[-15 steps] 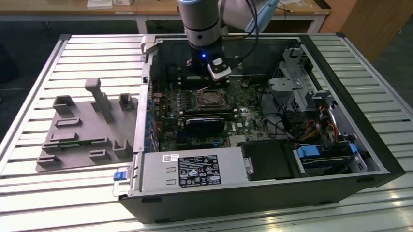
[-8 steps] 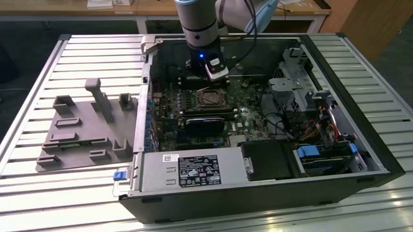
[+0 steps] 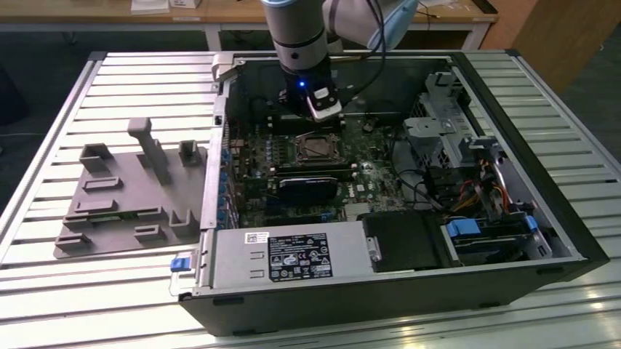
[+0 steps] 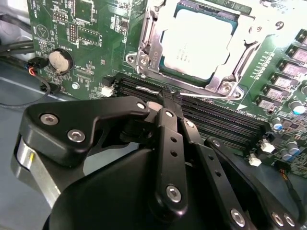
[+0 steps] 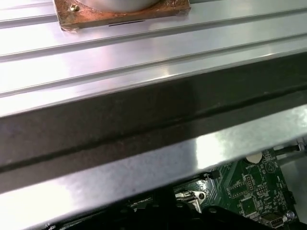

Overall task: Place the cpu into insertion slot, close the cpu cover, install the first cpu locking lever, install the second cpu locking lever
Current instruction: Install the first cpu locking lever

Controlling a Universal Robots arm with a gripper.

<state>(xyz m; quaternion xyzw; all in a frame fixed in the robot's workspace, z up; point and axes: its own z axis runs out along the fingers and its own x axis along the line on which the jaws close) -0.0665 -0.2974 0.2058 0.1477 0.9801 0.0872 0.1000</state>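
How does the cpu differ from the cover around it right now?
The pale silver-grey square cpu is a solid flat plate; the thin silvery metal cpu cover is an open frame. The cpu sits in the middle; the cover rings its edges. The cpu looks matte, the cover glints. Both are square and metallic.

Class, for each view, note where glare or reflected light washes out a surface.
Second wrist view: glare bleaches the top of the pale silver square cpu. First wrist view: bright streaks run along the ribbed silvery metal table. Exterior view: white patches gleam on the same table's front slats, while the inside of the open black computer case is dim.
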